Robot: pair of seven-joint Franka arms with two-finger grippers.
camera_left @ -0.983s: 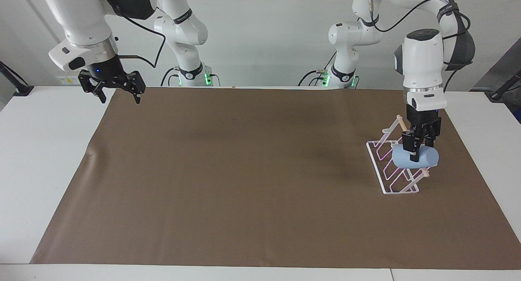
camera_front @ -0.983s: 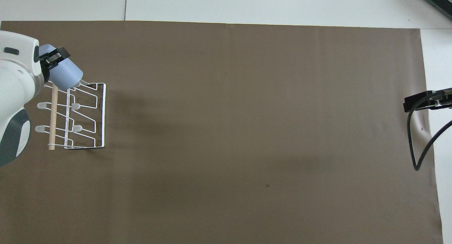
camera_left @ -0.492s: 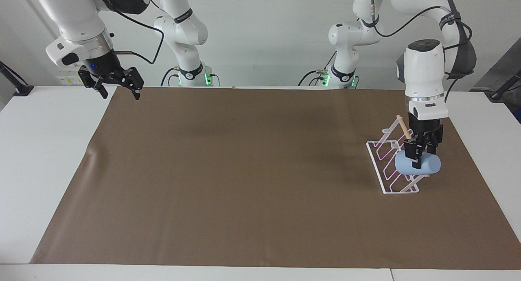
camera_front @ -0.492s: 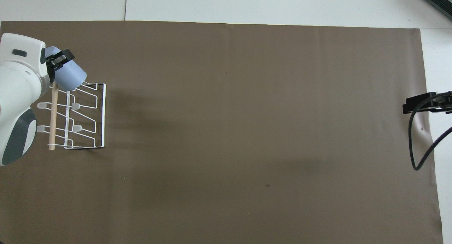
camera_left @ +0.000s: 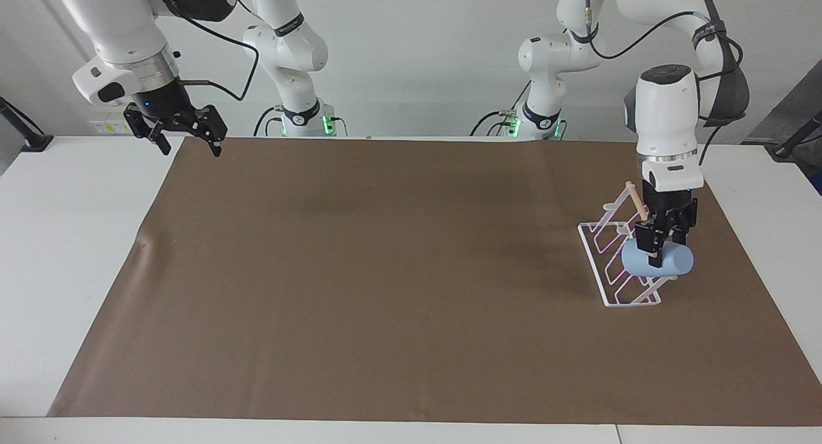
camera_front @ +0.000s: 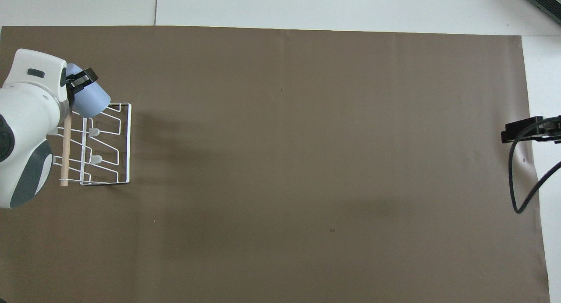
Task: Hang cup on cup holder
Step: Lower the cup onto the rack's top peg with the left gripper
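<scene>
Since a second ago the left gripper (camera_left: pixel 661 246) has come lower with the cup (camera_left: pixel 656 260), while the right gripper (camera_left: pixel 185 137) has barely moved. Now the left gripper's fingers are clamped on the light-blue cup, which lies tilted on its side over the end of the cup holder (camera_left: pixel 618 256) farther from the robots, touching or nearly touching a slanted prong. That white wire rack stands on the brown mat (camera_left: pixel 398 277) toward the left arm's end of the table. Waiting with its jaws spread wide and nothing in them, the right gripper hangs over the mat's edge at the right arm's end.
</scene>
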